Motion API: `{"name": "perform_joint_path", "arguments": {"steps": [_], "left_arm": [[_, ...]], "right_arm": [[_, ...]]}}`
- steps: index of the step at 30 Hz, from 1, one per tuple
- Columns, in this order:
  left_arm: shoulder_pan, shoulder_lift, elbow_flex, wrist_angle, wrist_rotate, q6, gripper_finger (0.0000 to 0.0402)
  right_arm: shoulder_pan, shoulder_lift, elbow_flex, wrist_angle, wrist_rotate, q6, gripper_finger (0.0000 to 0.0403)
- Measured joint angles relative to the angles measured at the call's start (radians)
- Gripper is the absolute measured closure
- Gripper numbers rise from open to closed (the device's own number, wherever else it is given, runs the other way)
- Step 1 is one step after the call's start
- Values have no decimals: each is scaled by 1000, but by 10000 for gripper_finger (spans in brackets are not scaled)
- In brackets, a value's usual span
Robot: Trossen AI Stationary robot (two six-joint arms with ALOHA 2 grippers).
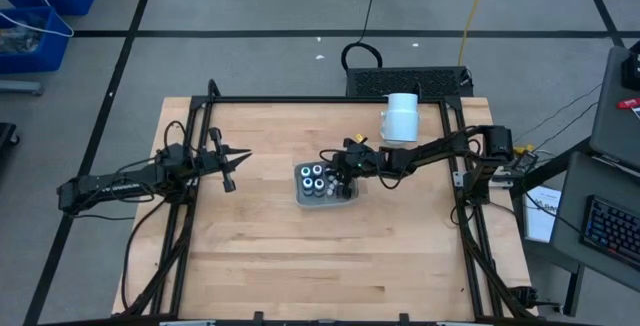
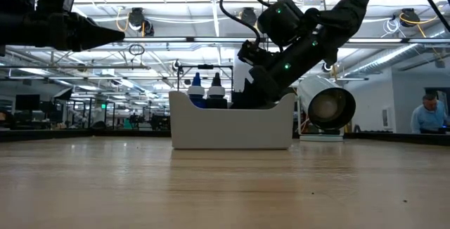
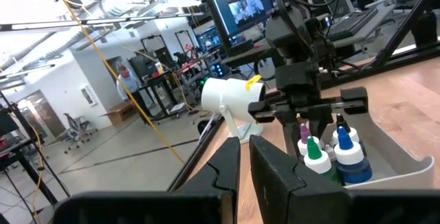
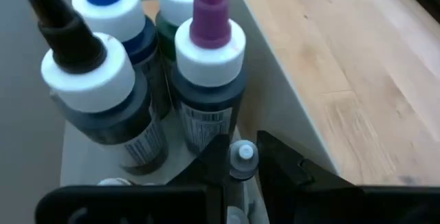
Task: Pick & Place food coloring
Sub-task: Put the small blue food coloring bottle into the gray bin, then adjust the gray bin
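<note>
Four bottles (image 4: 130, 80) of food coloring stand upright together in the tray (image 1: 325, 200), mid-table. The right gripper (image 4: 242, 165) is down inside the tray beside them, its fingers nearly closed on a tiny white-capped piece (image 4: 243, 152). The left gripper (image 1: 231, 160) hangs above the table, well left of the tray, nearly closed and empty. Each bottle looks light, stiff plastic with a smooth round body that could twist or slip; the ribbed white cap just under the nozzle seems the surest place to pinch, squarely, without tipping its neighbours.
</note>
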Motion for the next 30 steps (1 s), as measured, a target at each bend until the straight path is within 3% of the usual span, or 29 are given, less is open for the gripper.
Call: {"name": "perform_joint_path", "arguments": {"steps": [30], "left_arm": [[0,0,0,-2,0,-28,360]], "right_arm": [[-8,-32,-1,-23,1,-12,303]]}}
